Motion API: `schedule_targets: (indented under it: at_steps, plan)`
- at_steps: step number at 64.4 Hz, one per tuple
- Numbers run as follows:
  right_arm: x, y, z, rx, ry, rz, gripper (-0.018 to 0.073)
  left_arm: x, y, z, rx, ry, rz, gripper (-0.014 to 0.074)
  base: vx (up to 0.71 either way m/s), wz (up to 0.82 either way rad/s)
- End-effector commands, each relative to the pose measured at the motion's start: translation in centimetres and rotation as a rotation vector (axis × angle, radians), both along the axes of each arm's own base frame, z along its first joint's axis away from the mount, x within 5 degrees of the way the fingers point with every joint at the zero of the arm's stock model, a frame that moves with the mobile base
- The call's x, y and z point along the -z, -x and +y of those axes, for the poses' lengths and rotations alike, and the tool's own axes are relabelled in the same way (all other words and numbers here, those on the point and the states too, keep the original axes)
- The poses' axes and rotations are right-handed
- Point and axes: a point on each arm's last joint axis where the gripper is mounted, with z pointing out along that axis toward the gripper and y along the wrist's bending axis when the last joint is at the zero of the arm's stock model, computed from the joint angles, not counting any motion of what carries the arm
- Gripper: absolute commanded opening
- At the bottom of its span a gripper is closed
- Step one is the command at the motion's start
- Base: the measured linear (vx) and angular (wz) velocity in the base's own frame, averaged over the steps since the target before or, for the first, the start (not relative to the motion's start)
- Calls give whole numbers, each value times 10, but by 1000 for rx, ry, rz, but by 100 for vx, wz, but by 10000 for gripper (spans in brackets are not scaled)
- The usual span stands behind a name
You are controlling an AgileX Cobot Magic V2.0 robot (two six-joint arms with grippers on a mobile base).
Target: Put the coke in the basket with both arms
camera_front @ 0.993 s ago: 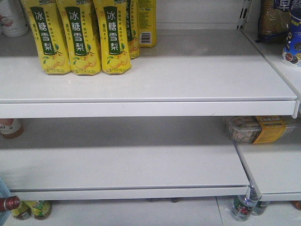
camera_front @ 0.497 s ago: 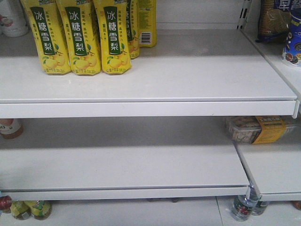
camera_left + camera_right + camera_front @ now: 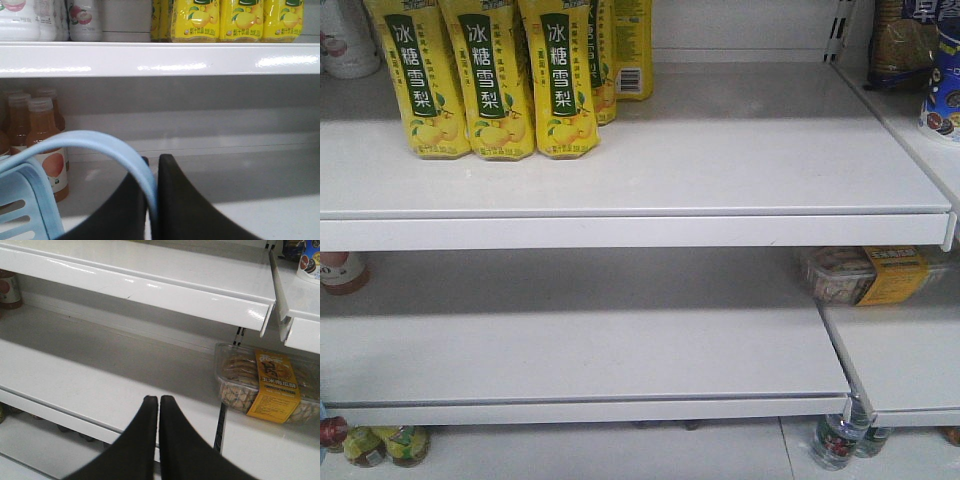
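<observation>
Left of the left gripper [image 3: 152, 172], only a corner of the basket [image 3: 22, 210] shows, its slotted wall cut off by the frame edge; its pale-blue handle [image 3: 107, 150] arches over and is pinched between the closed fingers. A red cap [image 3: 332, 431] at the front view's lower-left edge may be the coke; too little shows. The right gripper [image 3: 158, 405] is closed, holding nothing, with a packaged snack tray [image 3: 265, 385] to its right.

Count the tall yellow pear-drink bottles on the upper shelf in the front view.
5 visible: three in the front row, left, middle, right; two behind on the right. More may hide behind them.
</observation>
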Motion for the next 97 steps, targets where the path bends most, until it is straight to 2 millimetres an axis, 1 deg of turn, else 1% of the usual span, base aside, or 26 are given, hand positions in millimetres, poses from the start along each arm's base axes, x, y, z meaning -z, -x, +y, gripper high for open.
schedule_targets:
  at_steps: [1,32,36,50,61,66,73,80,88,92,97]
  plan:
    - [-14,-2,0,10,-21,-86,-4,-16,4,1,-24,-65,-189,-6,0,0]
    - [-13,-2,0,8,-25,-84,-4,-15,4,1,-24,-65,-188,-6,0,0]
    - [-10,-4,0,10,-24,-78,-4,-15,4,1,-24,-65,-188,-6,0,0]
    - [23,-13,2,13,-3,9,-4,-15,4,1,-24,-65,-188,-6,0,0]
    - [36,-18,3,20,-4,5,-4,-15,4,1,-24,-65,-188,-6,0,0]
    - [50,-21,3,26,7,24,-4,-15,4,1,-24,-65,-188,-6,0,0]
    - [68,-26,2,46,15,-4,-4,-15,4,1,-24,-65,-188,-6,0,0]
    - [81,-28,0,89,-66,-87,-4,-15,4,1,-24,-65,-187,-6,0,0]
    - [99,-28,-6,206,-240,-149,-4,-15,4,1,-24,-65,-187,-6,0,0]
    - [102,-27,-10,269,-311,-161,-4,-15,4,1,-24,-65,-187,-6,0,0]
    - [100,-25,-14,326,-304,-197,-4,-15,4,1,-24,-65,-187,-6,0,0]
